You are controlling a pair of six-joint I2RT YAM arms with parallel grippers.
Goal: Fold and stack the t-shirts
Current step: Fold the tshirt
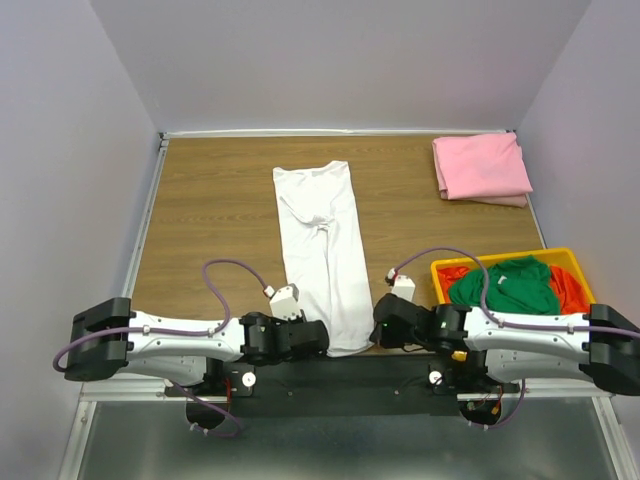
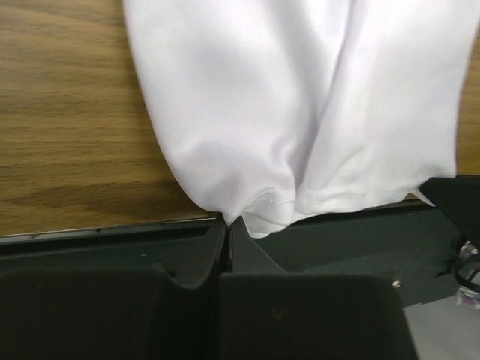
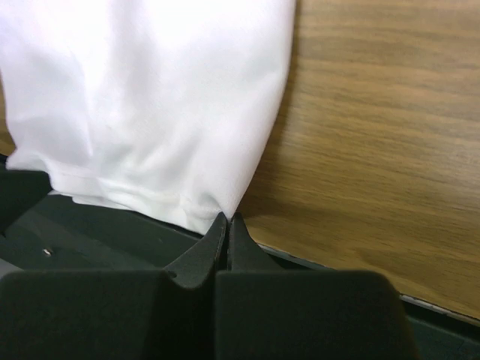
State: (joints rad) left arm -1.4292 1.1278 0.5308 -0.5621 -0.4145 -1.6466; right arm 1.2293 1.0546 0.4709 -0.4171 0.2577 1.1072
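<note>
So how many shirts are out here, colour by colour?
white t-shirt: 1
pink t-shirt: 1, folded
green t-shirt: 1
orange t-shirt: 1 that I can make out, mostly buried under the green one in the yellow basket
Total: 4

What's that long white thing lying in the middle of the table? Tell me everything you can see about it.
The white t-shirt is soft, plain cloth, folded lengthwise into a long narrow strip with gentle creases. It lies flat on the wooden table, running from near the far edge to the near edge, where its stitched hem spills over. The left gripper and right gripper are each shut on a hem corner.
</note>
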